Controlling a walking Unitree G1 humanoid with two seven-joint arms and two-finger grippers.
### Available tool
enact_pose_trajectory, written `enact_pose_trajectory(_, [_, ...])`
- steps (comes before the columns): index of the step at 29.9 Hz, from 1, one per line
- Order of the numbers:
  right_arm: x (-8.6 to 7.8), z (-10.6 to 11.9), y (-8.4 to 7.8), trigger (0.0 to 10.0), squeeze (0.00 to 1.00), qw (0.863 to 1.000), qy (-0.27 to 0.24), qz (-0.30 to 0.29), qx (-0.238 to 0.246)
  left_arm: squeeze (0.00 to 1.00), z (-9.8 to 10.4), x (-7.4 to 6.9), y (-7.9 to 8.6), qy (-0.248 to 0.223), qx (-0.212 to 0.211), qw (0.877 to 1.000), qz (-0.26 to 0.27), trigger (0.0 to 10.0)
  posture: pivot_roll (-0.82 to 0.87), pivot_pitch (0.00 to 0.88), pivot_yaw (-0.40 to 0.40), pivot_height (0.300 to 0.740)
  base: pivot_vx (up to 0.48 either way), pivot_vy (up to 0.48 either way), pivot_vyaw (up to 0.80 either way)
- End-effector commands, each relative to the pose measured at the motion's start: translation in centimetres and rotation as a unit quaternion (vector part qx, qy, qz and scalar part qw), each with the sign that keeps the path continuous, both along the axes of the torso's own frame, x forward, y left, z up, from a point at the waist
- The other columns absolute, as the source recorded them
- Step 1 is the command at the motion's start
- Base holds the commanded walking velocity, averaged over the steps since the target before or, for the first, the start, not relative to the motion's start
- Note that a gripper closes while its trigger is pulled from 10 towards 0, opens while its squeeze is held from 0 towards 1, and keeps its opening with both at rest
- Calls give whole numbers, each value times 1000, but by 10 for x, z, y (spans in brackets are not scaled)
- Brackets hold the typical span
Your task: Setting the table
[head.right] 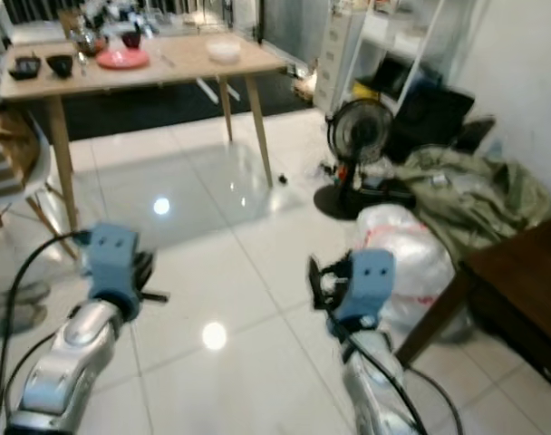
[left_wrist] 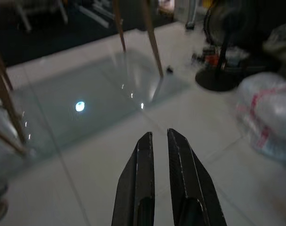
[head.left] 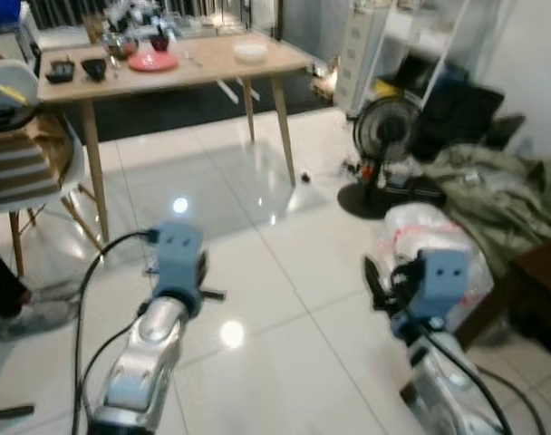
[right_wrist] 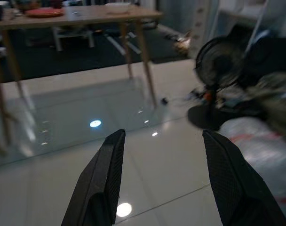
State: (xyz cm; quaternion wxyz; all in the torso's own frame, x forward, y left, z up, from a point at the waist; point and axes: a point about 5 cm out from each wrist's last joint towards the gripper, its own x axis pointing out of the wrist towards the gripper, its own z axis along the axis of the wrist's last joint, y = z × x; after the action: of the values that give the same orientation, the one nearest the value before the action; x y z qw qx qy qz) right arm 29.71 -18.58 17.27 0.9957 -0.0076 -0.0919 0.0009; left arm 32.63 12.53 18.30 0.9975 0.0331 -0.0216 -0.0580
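The surface (head.left: 217, 62), a light wooden top on slanted legs, stands well ahead across a glossy white tiled floor (head.left: 257, 299). On it lie a pink plate (head.left: 153, 62) toward the middle, a white bowl (head.left: 250, 52) near the right end, a dark bowl (head.left: 94, 67) and a small black dish (head.left: 60, 71) near the left end, and another dark bowl (head.left: 159, 42) behind the plate. More items crowd the far edge, too blurred to name.

The left claw (left_wrist: 157, 141) hangs low over the floor, well short of the surface; its two black fingers (left_wrist: 138, 179) lie almost together with only a thin slit between them, clenched on nothing. The right claw (right_wrist: 162, 146) is likewise raised over the tiles, its fingers (right_wrist: 103, 179) spread wide apart, released and empty. Both silver arms reach forward from the bottom of the head views, the left with a black cable (head.left: 90, 290) looping beside it.

A white chair (head.left: 31, 154) with a striped cushion stands at the left end of the surface. To the right, a black fan (head.left: 384, 136) stands on the floor, a white plastic bag (head.left: 430, 236) just in front of it, and a heap of olive cloth (head.left: 493, 195) beyond. A white shelf unit (head.left: 393, 45) stands against the wall behind the fan. A dark wooden table (head.right: 520, 281) juts in at the right edge.
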Motion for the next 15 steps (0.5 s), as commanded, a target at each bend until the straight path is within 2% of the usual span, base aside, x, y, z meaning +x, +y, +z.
enact_pose_trajectory(1, [1, -5, 2, 10000, 0, 1000, 7, -2, -3, 0, -6, 1, 2, 7, 7, 1000, 4, 10000, 54, 58, 45, 740, 465, 0, 0])
enact_pose_trajectory(7, [6, 6, -23, 10000, 0, 1000, -13, -25, -5, 0, -3, 10, -6, -24, 25, 999, -21, 10000, 48, 59, 44, 740, 466, 0, 0])
enact_pose_trajectory(10, [11, 7, -39, 10000, 0, 998, -17, -47, 28, 0, -5, 13, 0, -25, 24, 999, -11, 10000, 50, 58, 47, 740, 465, 0, 0])
enact_pose_trajectory(13, [14, 6, -45, 10000, 0, 997, -17, -57, 52, 0, -7, 16, 7, -27, 28, 999, -1, 10000, 57, 57, 46, 740, 465, 0, 0])
enact_pose_trajectory(15, [17, 8, -49, 10000, 0, 995, -21, -61, 75, 0, -8, 19, 17, -28, 30, 999, 15, 10000, 62, 56, 44, 740, 465, 0, 0])
